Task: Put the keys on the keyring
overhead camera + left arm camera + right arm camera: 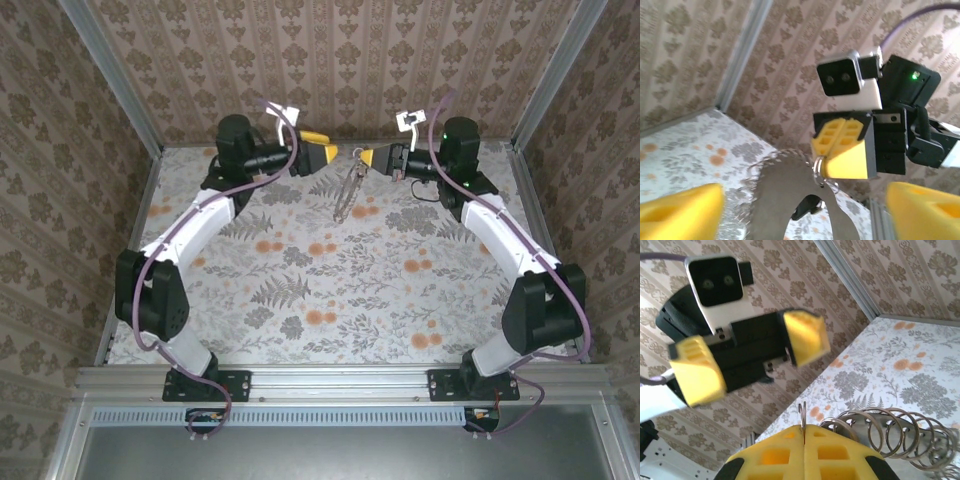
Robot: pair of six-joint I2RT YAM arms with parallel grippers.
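One keyring (772,195), long axis downward

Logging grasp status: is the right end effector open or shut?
Shut. On the right end effector, the yellow pads meet flush, pinching the keyring between them.

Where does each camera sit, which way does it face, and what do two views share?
Top: fixed above and behind the arms, looking down on the table; both arms show, left gripper and right gripper facing each other at the far end.
Left wrist: on the left arm, looking past its own open fingers at the right gripper, shut on the keyring.
Right wrist: on the right arm, looking over its own shut fingers at the left gripper.
Shared: the wrist views face each other.
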